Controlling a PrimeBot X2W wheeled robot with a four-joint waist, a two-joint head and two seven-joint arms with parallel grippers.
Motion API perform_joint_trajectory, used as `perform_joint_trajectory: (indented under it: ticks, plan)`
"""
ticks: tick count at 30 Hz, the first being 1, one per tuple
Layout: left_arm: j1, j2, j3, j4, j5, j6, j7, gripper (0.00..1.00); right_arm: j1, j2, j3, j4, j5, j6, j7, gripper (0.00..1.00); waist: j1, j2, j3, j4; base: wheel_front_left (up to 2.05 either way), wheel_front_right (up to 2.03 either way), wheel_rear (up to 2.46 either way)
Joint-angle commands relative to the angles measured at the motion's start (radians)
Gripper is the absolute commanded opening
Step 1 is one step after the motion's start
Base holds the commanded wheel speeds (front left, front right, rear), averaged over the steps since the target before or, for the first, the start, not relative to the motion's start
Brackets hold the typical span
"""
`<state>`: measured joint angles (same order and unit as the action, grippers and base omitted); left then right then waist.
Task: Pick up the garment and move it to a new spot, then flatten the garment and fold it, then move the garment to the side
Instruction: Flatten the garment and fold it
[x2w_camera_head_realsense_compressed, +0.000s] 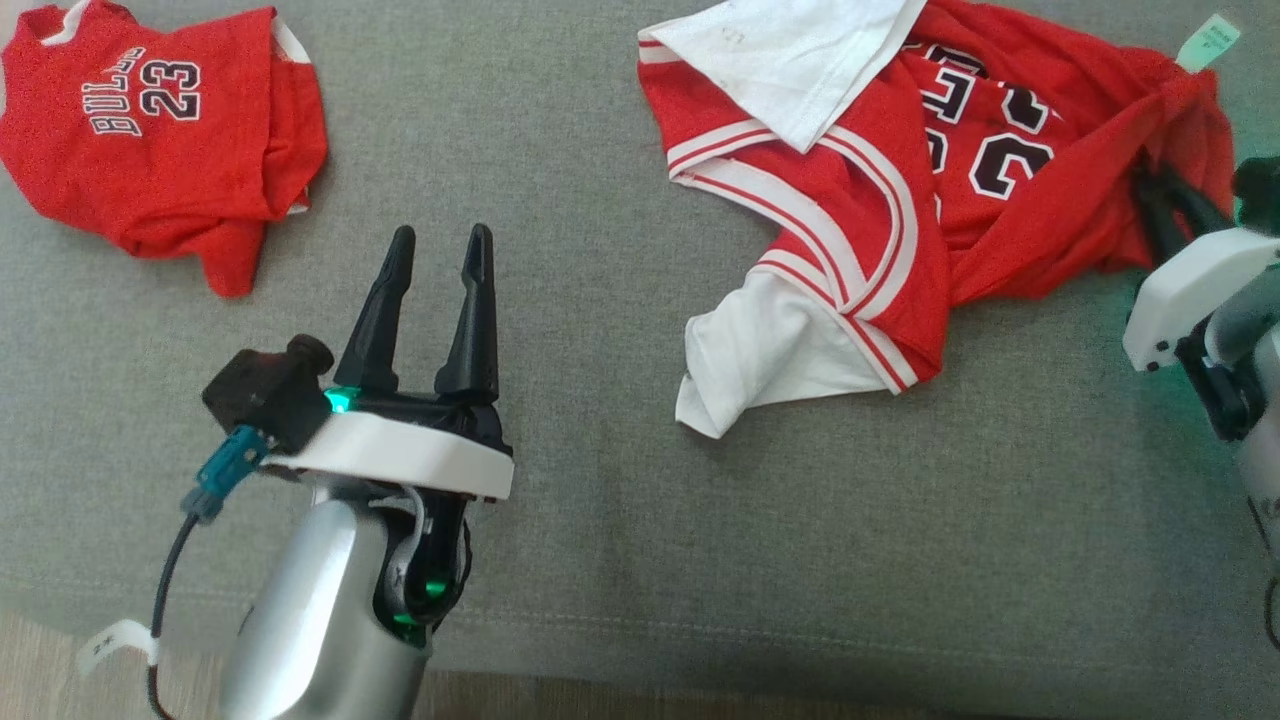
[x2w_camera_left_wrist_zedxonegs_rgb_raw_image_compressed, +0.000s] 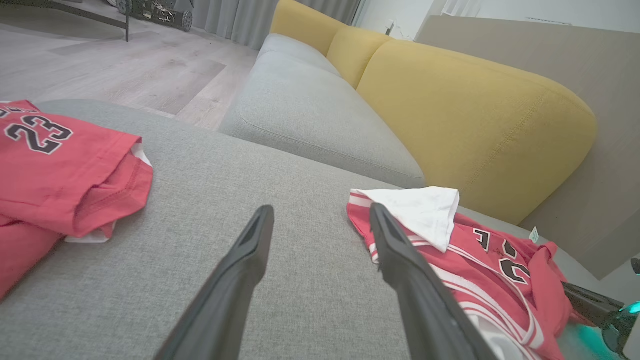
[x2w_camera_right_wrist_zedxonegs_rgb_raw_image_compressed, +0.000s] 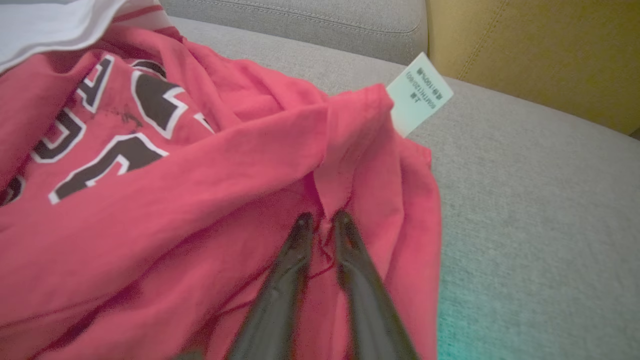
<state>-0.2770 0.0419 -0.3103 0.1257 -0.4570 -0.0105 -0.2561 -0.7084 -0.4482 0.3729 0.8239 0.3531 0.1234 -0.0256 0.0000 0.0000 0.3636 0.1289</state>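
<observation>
The garment (x2w_camera_head_realsense_compressed: 880, 200), a red jersey with white trim and dark numerals, lies crumpled on the right half of the grey cushion (x2w_camera_head_realsense_compressed: 600, 520), toward its far edge.

At the cushion's far left corner I see a second red jersey (x2w_camera_head_realsense_compressed: 150, 140), folded over on itself with its "23" facing up, well apart from the garment.

Over the cushion's left-centre, nearer its front edge, my left gripper (x2w_camera_head_realsense_compressed: 441, 235) hovers with its fingers spread wide. It is released and grasping nothing, with bare grey fabric between the fingers. In the left wrist view those fingers point across the cushion toward the yellow backrest (x2w_camera_left_wrist_zedxonegs_rgb_raw_image_compressed: 475, 115) beyond its far side.

On the cushion's right half, the garment's white sleeve (x2w_camera_head_realsense_compressed: 800, 60) is flipped over the red body at the far edge. A white flap (x2w_camera_head_realsense_compressed: 760, 360) trails toward the cushion's front. From my head camera the numerals read sideways.

At the cushion's right edge, my right gripper (x2w_camera_right_wrist_zedxonegs_rgb_raw_image_compressed: 322, 219) is clenched on a pinched-up ridge of the garment's red cloth, its fingertips nearly touching with the fold between them. A pale care label (x2w_camera_right_wrist_zedxonegs_rgb_raw_image_compressed: 419, 94) sticks up from the garment just beyond that grip, toward the cushion's far right corner.
</observation>
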Motion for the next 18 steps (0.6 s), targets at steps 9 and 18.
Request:
perform_joint_trajectory:
  ticks: [9, 18]
  plan:
    - [0.005, 0.008, 0.040, -0.020, 0.013, -0.005, -0.006, 1.00, 0.005, -0.031, 0.052, -0.029, 0.049, 0.007, -0.034, 0.00, 0.0000, 0.0000, -0.053, -0.025, 0.00, 0.00, 0.00]
    - [0.037, 0.008, 0.053, -0.021, 0.006, -0.003, -0.006, 1.00, 0.101, -0.118, 0.089, -0.231, 0.227, 0.007, 0.059, 0.00, 0.0000, 0.0000, -0.126, -0.079, 0.00, 0.00, 0.00]
